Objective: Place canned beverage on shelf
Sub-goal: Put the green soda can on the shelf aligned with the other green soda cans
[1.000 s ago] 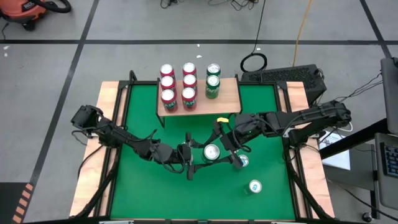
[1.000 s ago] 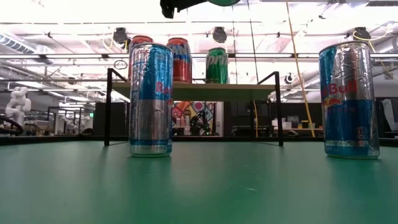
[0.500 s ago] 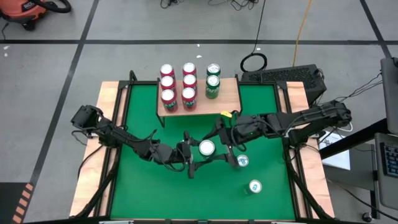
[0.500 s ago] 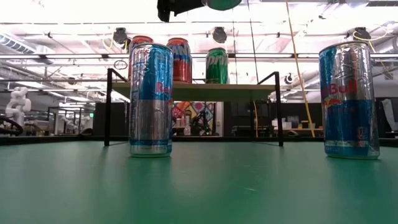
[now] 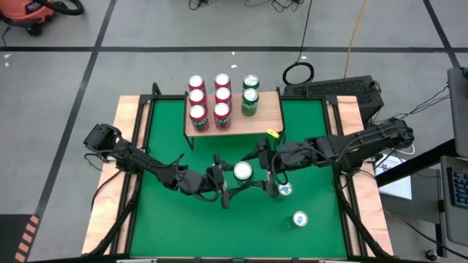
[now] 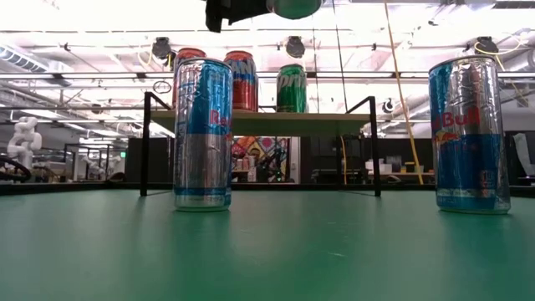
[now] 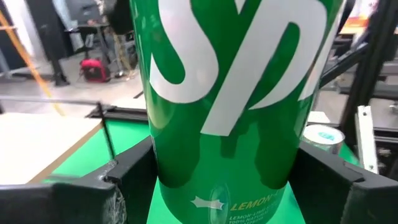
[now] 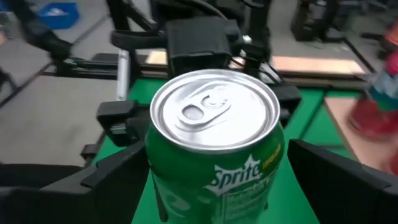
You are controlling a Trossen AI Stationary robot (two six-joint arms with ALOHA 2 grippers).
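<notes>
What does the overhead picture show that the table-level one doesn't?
Only the overhead view shows both arms whole, the left hand gripping the green Sprite can, the right hand open beside it, and all eight cans on the shelf. Only the table-level view shows the labels of the two tall blue-and-silver cans and the room behind. Both show the shelf, those two cans and the lifted Sprite can.

Robotics lab: other robot arms (image 6: 21, 142).
</notes>
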